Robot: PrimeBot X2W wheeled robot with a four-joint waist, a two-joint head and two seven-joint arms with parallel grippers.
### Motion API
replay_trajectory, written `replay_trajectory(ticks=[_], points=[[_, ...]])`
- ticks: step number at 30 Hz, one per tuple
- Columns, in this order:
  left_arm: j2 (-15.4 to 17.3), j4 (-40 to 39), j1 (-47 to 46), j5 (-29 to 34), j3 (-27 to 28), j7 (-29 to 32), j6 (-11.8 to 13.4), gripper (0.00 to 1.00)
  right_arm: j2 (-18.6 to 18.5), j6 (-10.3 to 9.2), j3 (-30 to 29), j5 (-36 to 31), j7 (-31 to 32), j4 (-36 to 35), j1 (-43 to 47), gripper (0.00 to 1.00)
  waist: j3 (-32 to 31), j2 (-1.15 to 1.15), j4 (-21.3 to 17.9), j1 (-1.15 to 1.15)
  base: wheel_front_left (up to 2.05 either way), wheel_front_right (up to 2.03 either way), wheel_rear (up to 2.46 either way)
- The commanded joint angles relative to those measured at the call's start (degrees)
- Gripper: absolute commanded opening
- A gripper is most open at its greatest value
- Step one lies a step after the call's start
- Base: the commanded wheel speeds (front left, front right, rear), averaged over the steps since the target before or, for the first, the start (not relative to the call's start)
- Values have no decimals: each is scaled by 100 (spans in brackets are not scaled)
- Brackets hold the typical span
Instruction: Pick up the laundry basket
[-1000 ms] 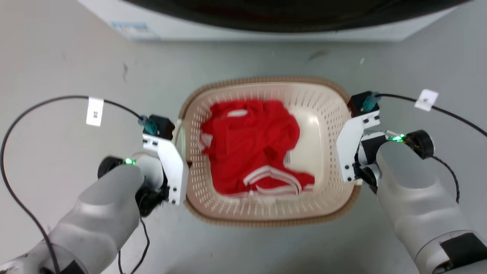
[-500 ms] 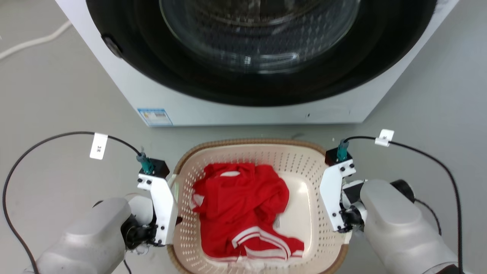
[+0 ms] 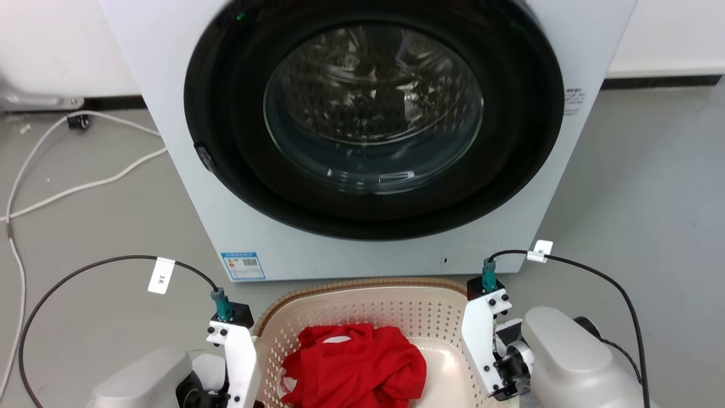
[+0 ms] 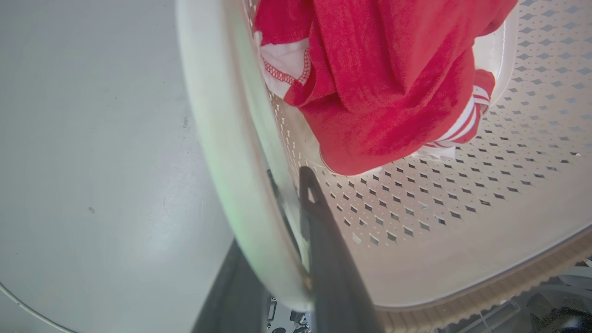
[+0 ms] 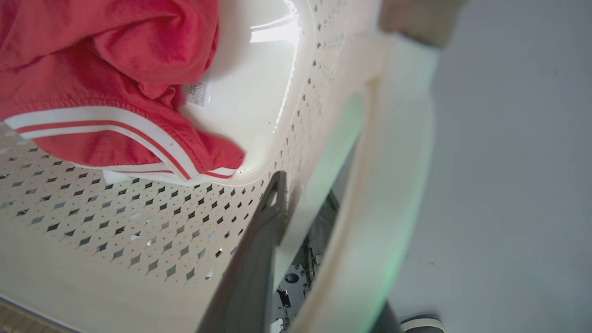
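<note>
The cream-white perforated laundry basket (image 3: 362, 287) with its brown rim sits at the bottom centre of the head view, between my two arms. A red garment (image 3: 357, 368) with white stripes lies inside it. My left gripper (image 4: 277, 217) is shut on the basket's left white handle (image 4: 217, 138), one dark finger inside the wall and one outside. On the other side, my right gripper (image 5: 323, 231) is shut the same way on the right handle (image 5: 393, 162). In the head view the white wrist mounts hide the fingers.
A white front-loading washing machine (image 3: 187, 187) with a round dark glass door (image 3: 374, 107) stands directly behind the basket. White cables (image 3: 85, 181) trail over the grey floor at the left. Black wrist cables arch beside each arm.
The whole head view has shifted down as the camera moved, bringing the washing machine further into view. Both grippers stay at the basket's sides on the handles.
</note>
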Motion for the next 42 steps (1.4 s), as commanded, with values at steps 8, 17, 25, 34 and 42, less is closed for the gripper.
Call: replay_trajectory(ticks=[8, 17, 25, 34, 42], points=[[135, -109, 109, -64, -41, 451, -10, 0, -75, 7, 177, 395, 291, -241, 17, 0, -298, 0, -31, 3, 0, 0, 0], [148, -238, -16, -149, -42, 698, -15, 0, -58, 8, 398, 613, 489, -254, -38, 0, -316, 0, -70, 3, 0, 0, 0], [143, -258, -29, -211, -39, 761, -15, 0, -52, 8, 455, 723, 523, -125, -155, 0, -294, 0, -104, 3, 0, 0, 0], [153, -283, -74, -246, -39, 848, -15, 0, -52, 8, 528, 803, 547, -73, -215, 0, -266, 0, -87, 3, 0, 0, 0], [138, -303, -93, -276, -40, 868, -16, 0, -52, 7, 595, 855, 544, -41, -277, 0, -254, 0, -75, 3, 0, 0, 0]])
